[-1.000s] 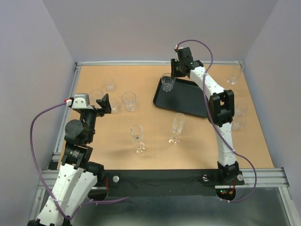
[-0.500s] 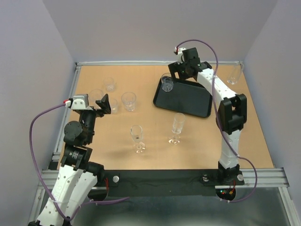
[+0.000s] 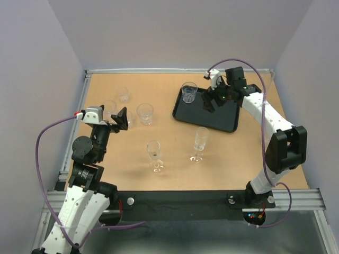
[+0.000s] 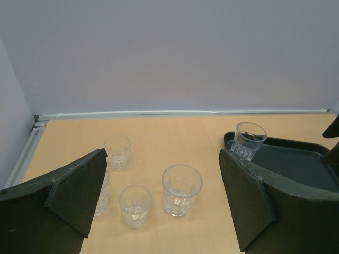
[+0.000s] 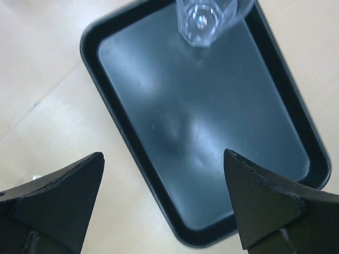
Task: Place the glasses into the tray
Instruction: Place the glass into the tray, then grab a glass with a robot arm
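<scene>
The black tray (image 3: 217, 117) lies at the back right of the table, with one clear tumbler (image 3: 189, 92) standing in its far left corner. My right gripper (image 3: 213, 101) hovers open and empty above the tray; the right wrist view shows the tray floor (image 5: 212, 137) and the tumbler (image 5: 209, 18) below it. My left gripper (image 3: 121, 119) is open and empty, raised above a group of short tumblers (image 3: 144, 113). The left wrist view shows these tumblers (image 4: 181, 189) between my fingers. A stemmed glass (image 3: 154, 154) and a flute (image 3: 199, 143) stand mid-table.
More tumblers stand at the back left (image 3: 123, 94), (image 3: 108, 107). In the left wrist view one small tumbler (image 4: 135, 205) stands next to the bigger one, and another (image 4: 117, 152) stands farther back. Grey walls close the table at the back and sides. The right arm's elbow (image 3: 286, 148) hangs over the right edge.
My right gripper has let go of the tumbler in the tray's far left corner and swung right, over the tray's middle. The tumbler stays put. My left arm has barely moved.
</scene>
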Action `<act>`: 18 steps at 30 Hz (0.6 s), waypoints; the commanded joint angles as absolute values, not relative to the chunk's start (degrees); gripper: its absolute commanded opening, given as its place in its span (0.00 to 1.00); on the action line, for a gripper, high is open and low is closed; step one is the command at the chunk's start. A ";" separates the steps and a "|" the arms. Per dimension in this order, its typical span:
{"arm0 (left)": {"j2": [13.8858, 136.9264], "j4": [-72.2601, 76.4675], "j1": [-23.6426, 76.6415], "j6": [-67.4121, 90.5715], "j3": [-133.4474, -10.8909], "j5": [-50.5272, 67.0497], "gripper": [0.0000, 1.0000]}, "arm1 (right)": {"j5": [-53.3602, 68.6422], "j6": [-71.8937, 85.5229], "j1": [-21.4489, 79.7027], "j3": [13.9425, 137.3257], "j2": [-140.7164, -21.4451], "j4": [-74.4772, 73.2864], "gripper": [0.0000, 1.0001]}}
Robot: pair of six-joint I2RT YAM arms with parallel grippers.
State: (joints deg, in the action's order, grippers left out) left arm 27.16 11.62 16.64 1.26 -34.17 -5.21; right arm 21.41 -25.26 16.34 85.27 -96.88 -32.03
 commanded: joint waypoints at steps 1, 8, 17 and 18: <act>26.98 15.47 16.96 0.26 -33.84 2.00 0.98 | 30.65 -28.30 10.65 79.30 -91.06 -30.94 0.98; 26.63 16.87 16.96 0.26 -33.40 8.69 0.99 | 39.63 -30.94 5.63 66.63 -81.13 -30.06 0.99; 28.04 17.58 17.14 3.68 -34.80 13.71 0.99 | 46.76 -31.20 0.26 59.50 -77.17 -28.56 0.98; 28.12 17.14 17.05 5.17 -34.98 13.80 0.99 | 46.93 -31.29 0.35 59.41 -77.25 -28.56 0.98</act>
